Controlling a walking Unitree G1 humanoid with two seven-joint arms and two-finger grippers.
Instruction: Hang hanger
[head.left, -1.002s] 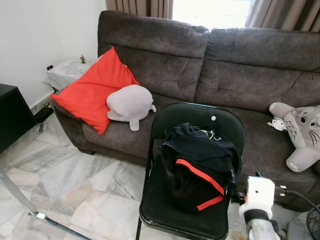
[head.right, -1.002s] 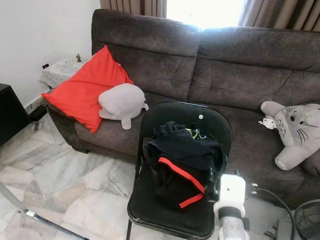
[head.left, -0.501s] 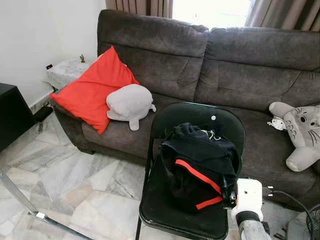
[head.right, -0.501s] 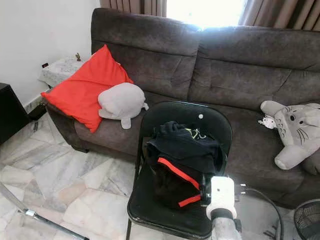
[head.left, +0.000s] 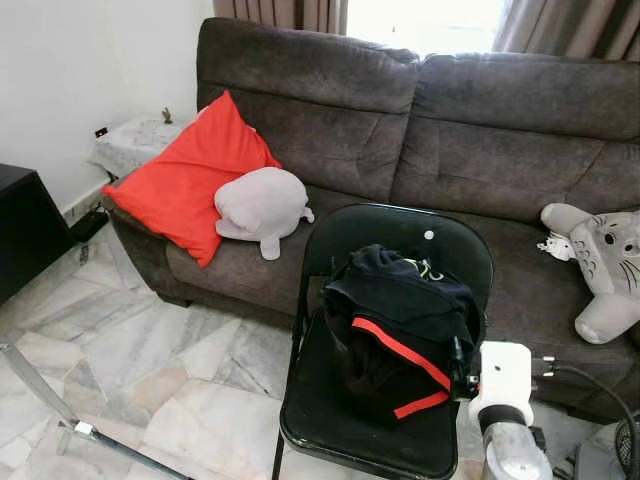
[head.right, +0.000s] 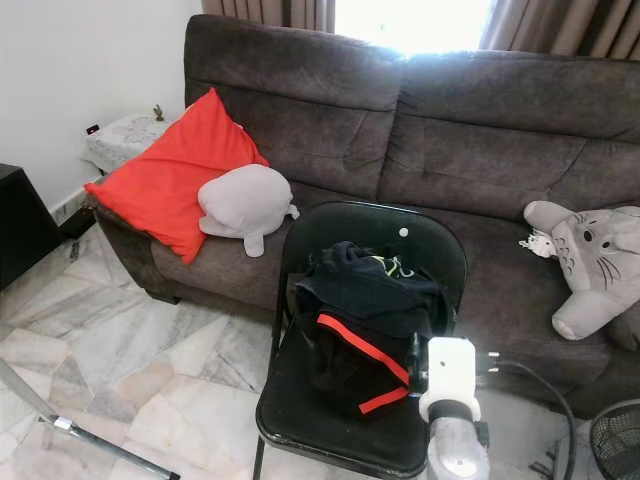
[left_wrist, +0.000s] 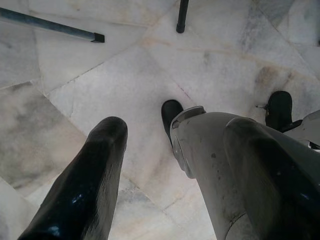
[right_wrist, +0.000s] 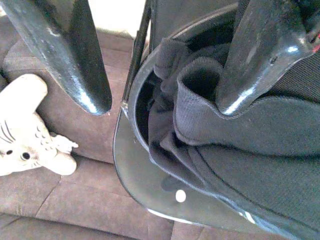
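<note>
At lower right, the open-fingered right gripper (right_wrist: 160, 95) reaches the black red-striped garment (head.left: 400, 325) heaped on the black folding chair (head.left: 330, 420).

Black garment (head.left: 400, 325) heaped on folding chair (head.left: 330, 425).

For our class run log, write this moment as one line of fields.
scene: black jacket heaped on folding chair | right gripper: open beside jacket | left gripper: open above floor | hanger: unseen
</note>
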